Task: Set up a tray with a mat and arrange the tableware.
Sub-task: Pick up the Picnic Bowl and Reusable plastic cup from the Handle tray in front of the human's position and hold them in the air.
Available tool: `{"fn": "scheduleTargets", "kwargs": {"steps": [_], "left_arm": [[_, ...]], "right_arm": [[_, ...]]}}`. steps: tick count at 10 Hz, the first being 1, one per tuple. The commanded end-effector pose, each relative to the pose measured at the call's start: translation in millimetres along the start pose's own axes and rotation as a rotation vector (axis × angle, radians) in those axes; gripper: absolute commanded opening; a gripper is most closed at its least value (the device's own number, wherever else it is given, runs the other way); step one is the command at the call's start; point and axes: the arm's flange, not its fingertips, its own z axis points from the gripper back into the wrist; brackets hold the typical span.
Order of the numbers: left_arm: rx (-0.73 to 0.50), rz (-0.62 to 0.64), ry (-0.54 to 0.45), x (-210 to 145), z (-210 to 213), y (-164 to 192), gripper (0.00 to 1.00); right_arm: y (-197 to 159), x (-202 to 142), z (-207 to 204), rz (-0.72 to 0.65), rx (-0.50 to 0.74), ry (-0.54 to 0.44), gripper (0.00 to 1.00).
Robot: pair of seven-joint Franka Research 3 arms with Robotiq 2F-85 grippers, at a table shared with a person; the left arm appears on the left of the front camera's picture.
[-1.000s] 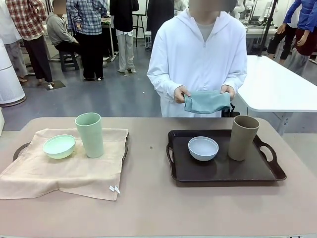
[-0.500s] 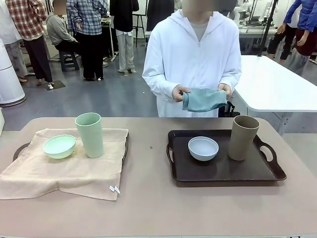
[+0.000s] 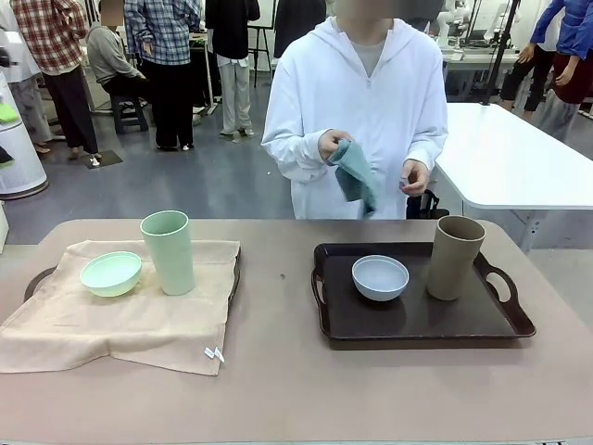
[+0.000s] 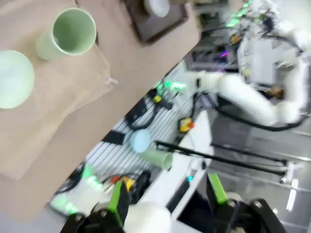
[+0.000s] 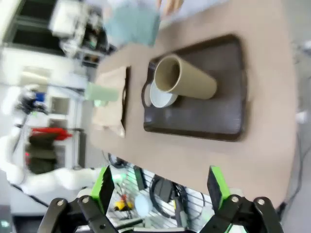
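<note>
Green cup (image 3: 168, 250) and green bowl (image 3: 111, 273) are sitting on the mat (image 3: 120, 324); tan cup (image 3: 455, 257) and white bowl (image 3: 380, 276) are sitting in the bare tray (image 3: 408, 320). Left gripper (image 4: 166, 194) and right gripper (image 5: 159, 187) are holding jaws wide, empty.

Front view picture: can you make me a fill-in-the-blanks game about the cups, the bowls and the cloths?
The dark tray under the brown cup and white bowl has ____ cloth on it.
On the beige cloth stand ____ green things, a green cup and a green bowl.
The person holds the teal cloth in ____ hand.
Missing words: no; two; one.
</note>
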Motion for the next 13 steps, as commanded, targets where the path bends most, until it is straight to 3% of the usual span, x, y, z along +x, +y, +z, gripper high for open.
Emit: {"fn": "scheduleTargets", "kwargs": {"steps": [1,5,7,10,12,13], "left_arm": [[0.177,0.024,0.098,15,-36,-34,0.84],[0.295,0.057,0.258,57,-110,-104,0.84],[0.325,0.137,0.26,85,-149,-124,0.84],[0.374,0.317,0.074,129,-221,-127,0.84],[0.479,0.286,-0.215,152,-252,-118,0.84],[0.521,0.252,-0.286,156,-262,-117,0.84]], "right_arm": [[7,-5,-16,0.205,0.039,0.146,1.0],[16,5,-51,0.443,0.081,0.373,1.0],[10,8,-72,0.485,0.077,0.443,1.0],[0,16,-101,0.5,0.091,0.433,1.0],[-6,25,-111,0.484,0.146,0.398,1.0],[-8,27,-117,0.466,0.199,0.381,1.0]]}}
